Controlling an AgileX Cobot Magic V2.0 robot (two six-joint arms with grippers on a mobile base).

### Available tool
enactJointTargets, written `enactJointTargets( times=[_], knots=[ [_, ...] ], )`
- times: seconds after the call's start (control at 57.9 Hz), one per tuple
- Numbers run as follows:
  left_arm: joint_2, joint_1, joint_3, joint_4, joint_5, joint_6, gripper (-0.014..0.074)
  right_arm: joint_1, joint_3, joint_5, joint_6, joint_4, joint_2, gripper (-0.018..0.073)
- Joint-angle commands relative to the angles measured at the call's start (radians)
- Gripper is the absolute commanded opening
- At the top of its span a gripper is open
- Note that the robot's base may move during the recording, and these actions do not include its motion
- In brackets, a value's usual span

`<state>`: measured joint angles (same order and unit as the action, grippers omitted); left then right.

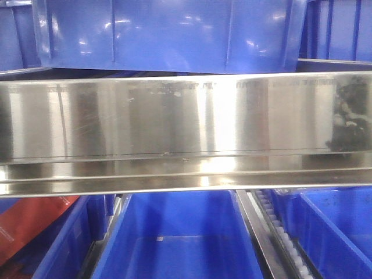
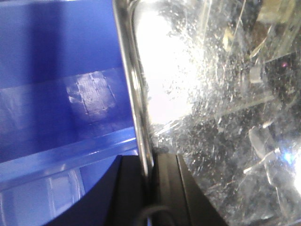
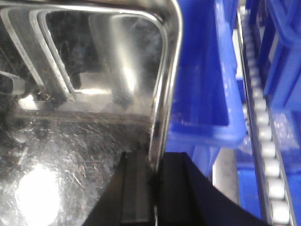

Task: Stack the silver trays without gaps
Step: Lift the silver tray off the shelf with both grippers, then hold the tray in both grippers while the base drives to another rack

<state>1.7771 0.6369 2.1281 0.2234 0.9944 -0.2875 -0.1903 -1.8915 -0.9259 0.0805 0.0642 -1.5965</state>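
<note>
At the left, our left gripper (image 2: 149,176) has its jaws pinched narrow on the thin rim of the silver tray (image 2: 207,117). One black finger (image 2: 128,193) is outside the pan and one inside. A blue bin (image 2: 56,94) lies beyond that edge.

In the middle, the front view shows the tray held up close and sideways. Its shiny side spans the whole width, with blue bins (image 1: 174,35) above and below it.

At the right, our right gripper (image 3: 154,181) has its jaws clamped the same way on the opposite rim, near a rounded corner. Past it are another bin and a roller track (image 3: 263,141).

We cannot see a second tray to stack onto, nor tell whether another is already nested inside this one.

We judge the step to be carrying the tray to its mate. To do it well, both ends should stay level and travel together. The corners should line up before lowering, and the rim should seat evenly all round. Only then should the jaws open, so no side rides up and leaves a gap.
</note>
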Motion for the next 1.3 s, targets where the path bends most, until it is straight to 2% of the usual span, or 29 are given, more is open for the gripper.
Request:
enactJointTargets(
  times=[0.0, 0.397, 1.278],
  knots=[
    [-0.014, 0.015, 0.010, -0.044, -0.057, 0.015, -0.0020, -0.008, -0.013, 0.090, -0.018, 0.044, 0.013, -0.0080],
    [-0.014, 0.015, 0.010, -0.044, -0.123, 0.015, -0.0020, -0.008, -0.013, 0.090, -0.018, 0.044, 0.013, -0.0080],
    [-0.014, 0.015, 0.010, -0.034, -0.127, 0.015, -0.0020, -0.008, -0.013, 0.090, -0.018, 0.044, 0.013, -0.0080]
  ],
)
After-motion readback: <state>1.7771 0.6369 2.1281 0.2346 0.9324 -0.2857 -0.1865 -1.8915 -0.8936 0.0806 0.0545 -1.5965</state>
